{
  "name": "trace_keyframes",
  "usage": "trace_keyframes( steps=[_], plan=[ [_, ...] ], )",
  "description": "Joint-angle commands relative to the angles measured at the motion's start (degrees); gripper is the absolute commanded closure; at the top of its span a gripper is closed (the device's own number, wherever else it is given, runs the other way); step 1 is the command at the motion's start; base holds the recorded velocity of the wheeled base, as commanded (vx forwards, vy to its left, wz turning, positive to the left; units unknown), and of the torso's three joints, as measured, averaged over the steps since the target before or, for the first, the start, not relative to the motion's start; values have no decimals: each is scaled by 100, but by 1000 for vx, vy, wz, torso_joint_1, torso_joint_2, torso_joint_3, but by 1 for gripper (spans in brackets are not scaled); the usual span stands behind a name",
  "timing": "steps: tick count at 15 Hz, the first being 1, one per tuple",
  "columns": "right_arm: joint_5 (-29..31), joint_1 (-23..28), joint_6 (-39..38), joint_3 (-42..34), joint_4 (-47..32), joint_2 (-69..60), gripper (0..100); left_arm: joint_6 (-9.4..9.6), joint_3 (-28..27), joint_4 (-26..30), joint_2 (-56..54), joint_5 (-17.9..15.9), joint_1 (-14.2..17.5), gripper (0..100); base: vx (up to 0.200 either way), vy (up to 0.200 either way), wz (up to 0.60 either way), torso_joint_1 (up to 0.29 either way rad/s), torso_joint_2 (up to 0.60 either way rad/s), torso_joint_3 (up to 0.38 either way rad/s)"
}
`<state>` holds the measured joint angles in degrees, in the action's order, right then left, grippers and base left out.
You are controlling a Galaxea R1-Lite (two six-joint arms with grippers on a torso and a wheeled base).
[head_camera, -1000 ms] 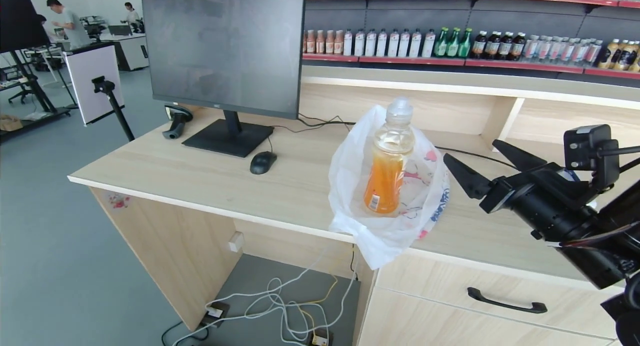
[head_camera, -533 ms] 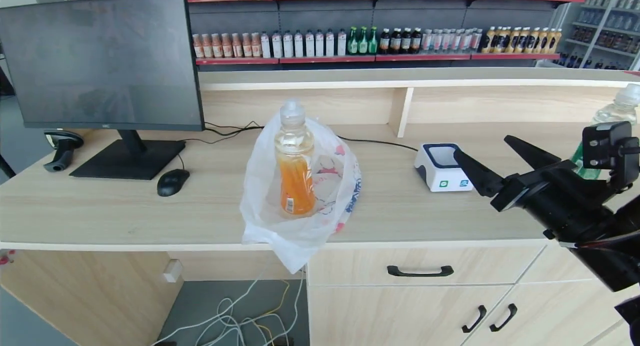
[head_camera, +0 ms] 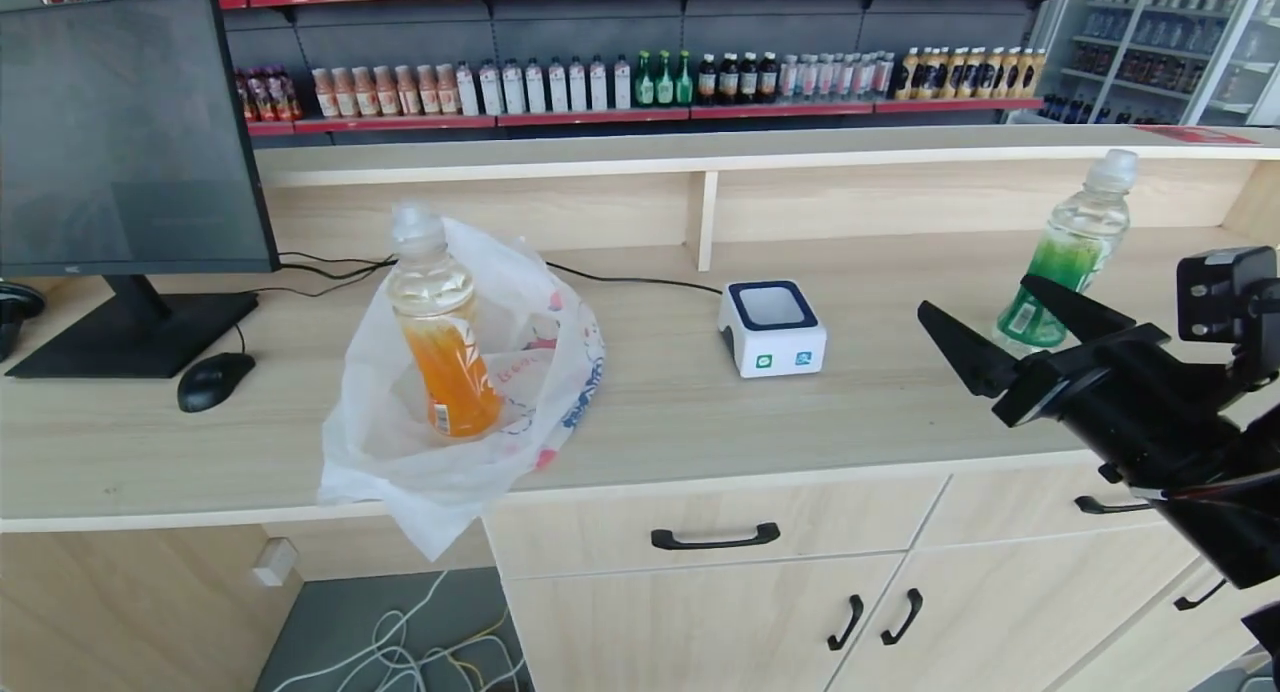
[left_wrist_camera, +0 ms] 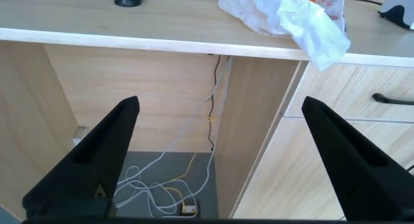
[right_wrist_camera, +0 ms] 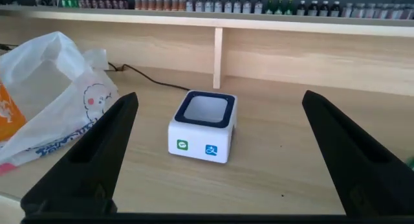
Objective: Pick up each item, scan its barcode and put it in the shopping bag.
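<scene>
The white plastic shopping bag (head_camera: 455, 442) sits on the wooden counter (head_camera: 880, 412) at its front edge, mouth open, with one loose corner hanging down over the edge. An orange drink bottle (head_camera: 440, 347) stands inside it, leaning a little, its clear cap poking above the plastic. To the right of the bag, apart from it, is the small white barcode scanner (head_camera: 771, 328) with its dark-rimmed window facing up and a black cable running from behind it along the back of the counter. Further right a green drink bottle (head_camera: 1066, 254) stands upright on the counter, well apart from the bag.

The right gripper (head_camera: 972, 294) hangs in front of the counter's right part, jaws spread wide with nothing between them, pointing towards the scanner, with the green bottle just beyond its far finger. The left gripper (left_wrist_camera: 220, 106) is low, just above the level of the countertop, jaws likewise released and bare, facing the open space under the counter where loose cables (left_wrist_camera: 169, 185) lie on the floor.

At the far left stand a dark monitor (head_camera: 120, 132) and a black mouse (head_camera: 213, 380). Shelves of bottled drinks (head_camera: 600, 80) line the wall behind
</scene>
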<state>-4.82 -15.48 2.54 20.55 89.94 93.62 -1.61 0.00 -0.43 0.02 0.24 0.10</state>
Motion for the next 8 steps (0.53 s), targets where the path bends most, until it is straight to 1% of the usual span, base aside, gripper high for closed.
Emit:
trace_keyframes(
  steps=[1, 8],
  plan=[
    [-2, 45, 1, -7, 6, 77, 0, -6, 0, -1, 6, 2, -1, 0, 0, -200, 0, 7, 2, 2],
    [-2, 63, 36, -16, 6, 121, 0, 3, 0, -1, 6, 2, -1, 0, 0, -200, 0, 2, 2, 3]
  ],
)
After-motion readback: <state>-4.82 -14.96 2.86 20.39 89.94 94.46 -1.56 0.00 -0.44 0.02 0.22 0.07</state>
